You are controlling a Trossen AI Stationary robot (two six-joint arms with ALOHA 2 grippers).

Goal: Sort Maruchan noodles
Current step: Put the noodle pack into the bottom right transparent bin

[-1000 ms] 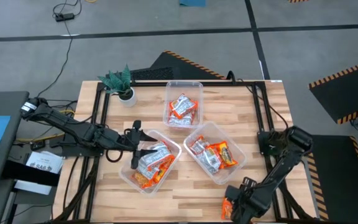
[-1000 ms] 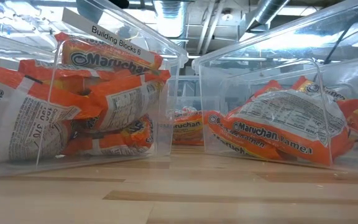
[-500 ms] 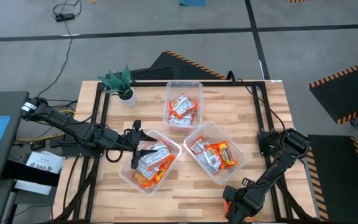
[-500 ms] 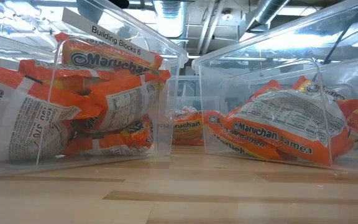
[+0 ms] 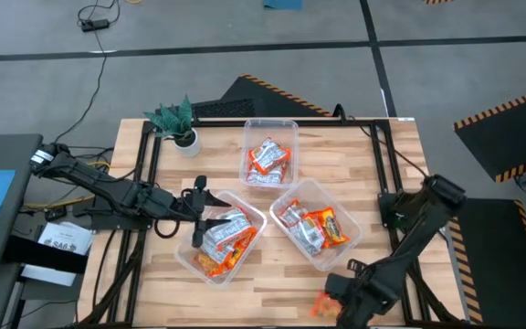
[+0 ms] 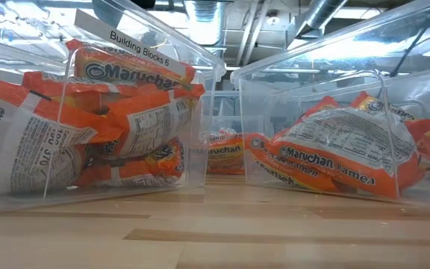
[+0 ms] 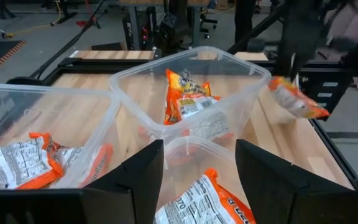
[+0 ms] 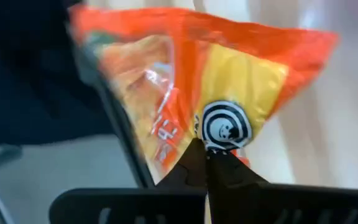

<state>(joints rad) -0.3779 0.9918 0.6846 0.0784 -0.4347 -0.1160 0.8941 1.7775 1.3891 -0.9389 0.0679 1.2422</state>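
Orange plastic is pinched between the closed fingers of the right gripper (image 8: 209, 163): a single Maruchan packet (image 8: 191, 87) is clamped by one edge, seen close in the right wrist view. In the high view the right gripper (image 5: 341, 297) is found at the near right corner of the wooden table (image 5: 400, 174), with the packet (image 5: 325, 304) held at the table's front edge. The same packet (image 7: 296, 102) is seen in the left wrist view, hanging off the tabletop beyond the tubs.

Three clear plastic tubs are set on the table, each loaded with orange and silvery noodle packets: a far tub (image 5: 288, 128), a left tub (image 5: 187, 262) and a right tub (image 5: 352, 222). The left gripper (image 5: 198, 210) is held over the left tub's edge with its jaws spread apart and nothing between them. A small potted plant (image 5: 177, 120) is placed at the far left corner.
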